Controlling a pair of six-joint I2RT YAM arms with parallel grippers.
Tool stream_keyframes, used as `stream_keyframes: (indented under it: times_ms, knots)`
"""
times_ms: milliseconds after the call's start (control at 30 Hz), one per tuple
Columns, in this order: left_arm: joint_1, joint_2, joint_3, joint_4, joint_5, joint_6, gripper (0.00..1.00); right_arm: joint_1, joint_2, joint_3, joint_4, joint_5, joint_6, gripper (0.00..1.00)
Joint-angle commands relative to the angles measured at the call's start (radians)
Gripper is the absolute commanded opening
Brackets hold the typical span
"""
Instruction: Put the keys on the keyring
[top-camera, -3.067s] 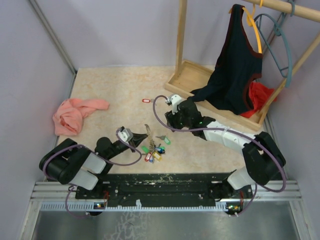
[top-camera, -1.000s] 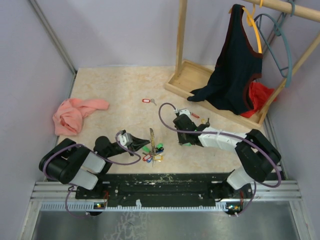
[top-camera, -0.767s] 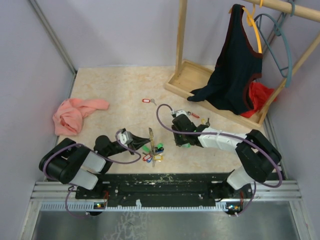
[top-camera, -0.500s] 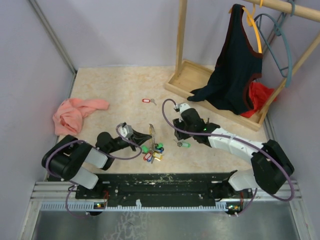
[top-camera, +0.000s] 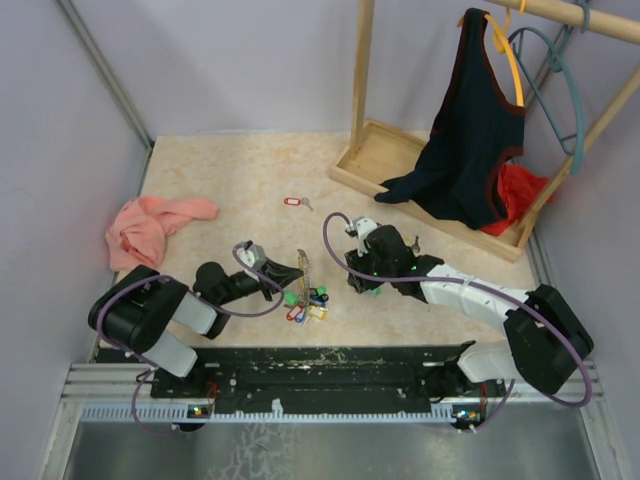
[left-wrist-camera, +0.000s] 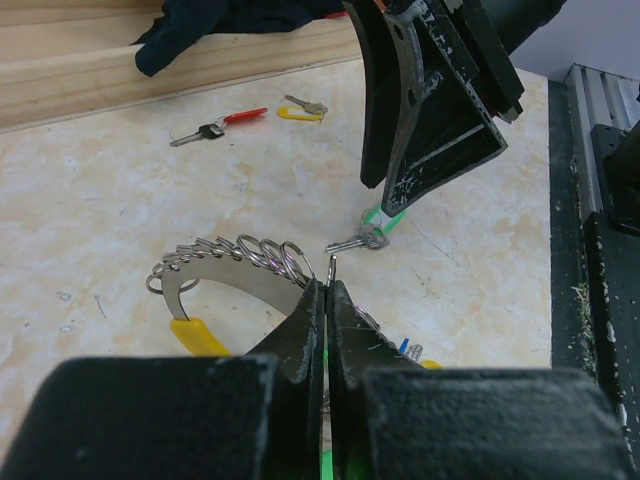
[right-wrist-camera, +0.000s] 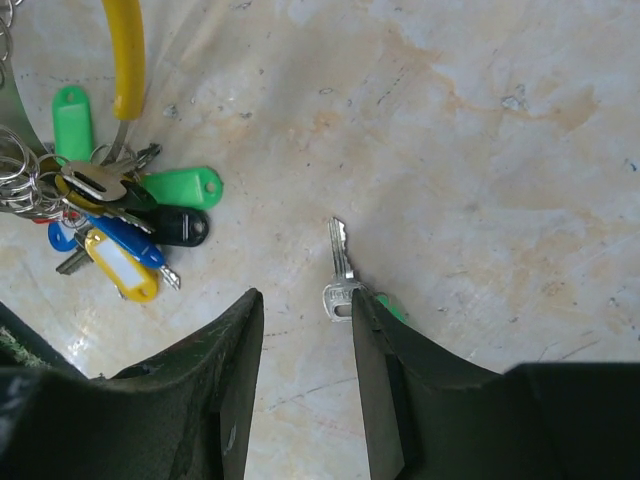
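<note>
Right hand (right-wrist-camera: 305, 300) now agape over key (right-wrist-camera: 341, 275)

Two arms, left arm (top-camera: 180, 315) and right arm (top-camera: 470, 292): black joints, pale grey-white shells, purple cable looped along each, black tapered fingers (right-wrist-camera: 225, 390).

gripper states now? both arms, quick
Left gripper: closed, pinching the keyring.
Right gripper: open, holding nothing; a green-tagged key lies loose just below it.
</note>
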Motion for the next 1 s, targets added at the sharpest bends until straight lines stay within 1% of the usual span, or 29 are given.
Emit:
stream_keyframes:
  times_ms: [0, 133, 267, 433, 567, 700, 833, 967]
  knots:
    - [0.005, 0.015, 0.016, 0.276, -0.001, -0.048, 0.01, -0.008, -0.006, -0.024, 0.103, -0.05, 0.013, 0.41]
    - [0.004, 0.009, 0.011, 0.276, -0.022, -0.071, 0.01, 0.01, -0.008, -0.018, 0.149, -0.011, -0.021, 0.4]
    - [0.004, 0.01, 0.011, 0.276, -0.033, -0.091, 0.01, 0.06, -0.015, -0.041, 0.341, 0.007, -0.037, 0.39]
    - [-0.005, 0.009, 0.007, 0.275, -0.099, -0.155, 0.02, 0.136, 0.0, -0.069, 0.601, 0.015, -0.106, 0.38]
    - [-0.031, -0.007, -0.007, 0.275, -0.178, -0.152, 0.02, 0.144, 0.02, -0.1, 0.733, -0.005, -0.13, 0.36]
    - [-0.06, -0.007, -0.008, 0.274, -0.235, -0.158, 0.02, 0.149, 0.047, -0.118, 0.822, -0.06, -0.15, 0.33]
    - [-0.082, 0.002, -0.009, 0.275, -0.296, -0.163, 0.02, 0.151, 0.082, -0.114, 0.851, -0.1, -0.156, 0.29]
    - [-0.093, 0.004, -0.008, 0.276, -0.329, -0.165, 0.02, 0.16, 0.113, -0.124, 0.884, -0.107, -0.156, 0.29]
